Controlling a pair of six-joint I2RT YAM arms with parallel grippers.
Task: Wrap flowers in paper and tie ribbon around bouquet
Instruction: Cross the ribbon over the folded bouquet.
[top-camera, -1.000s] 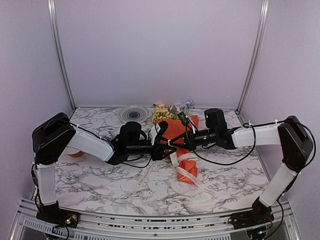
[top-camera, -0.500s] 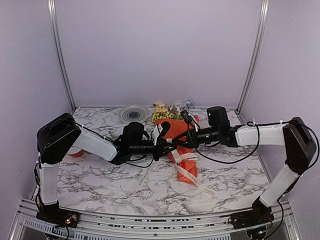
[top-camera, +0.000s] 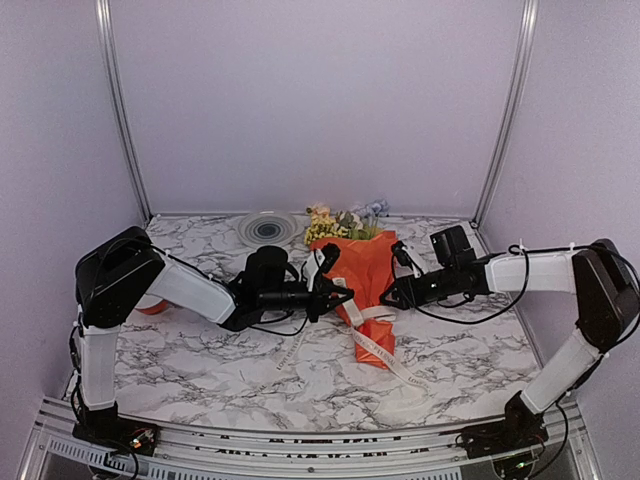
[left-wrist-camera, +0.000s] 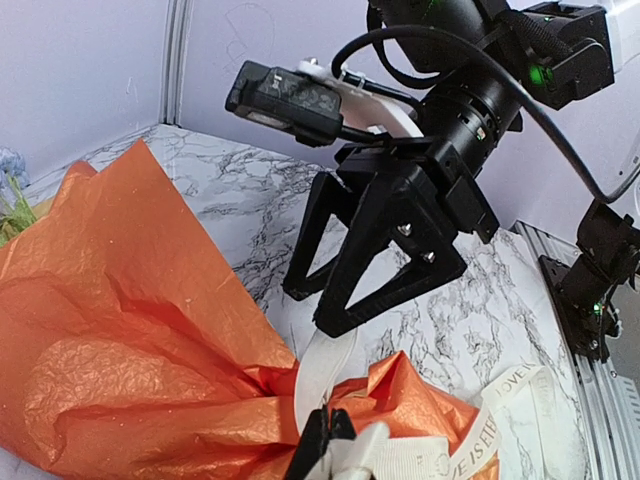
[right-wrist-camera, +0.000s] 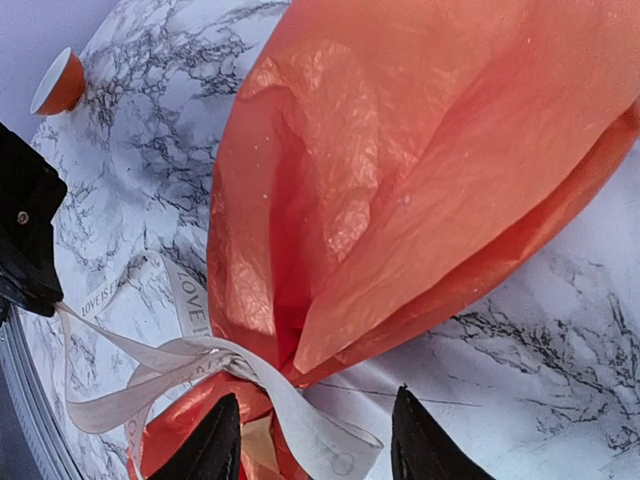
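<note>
The bouquet lies mid-table, its orange paper (top-camera: 365, 270) cone wide end toward the back, with the flowers (top-camera: 338, 222) sticking out there. The cream ribbon (top-camera: 372, 338) circles the cone's narrow waist and trails forward. My left gripper (top-camera: 335, 290) sits at the cone's left side. In the left wrist view its tips (left-wrist-camera: 335, 440) are shut on the ribbon (left-wrist-camera: 322, 372) at the waist of the paper (left-wrist-camera: 130, 330). My right gripper (top-camera: 393, 280) stands open just right of the cone. In its own view the gripper (right-wrist-camera: 318, 445) straddles a ribbon (right-wrist-camera: 300, 415) loop below the paper (right-wrist-camera: 400, 190) without pinching it.
A round grey-white disc (top-camera: 267, 228) lies at the back, left of the blossoms. An orange spool (right-wrist-camera: 58, 82) sits on the marble at the far left, partly under my left arm. The side walls and metal posts close in the table.
My right gripper has opened, let go at the cone's waist and drawn back to the right. My left gripper has shut on the ribbon there.
</note>
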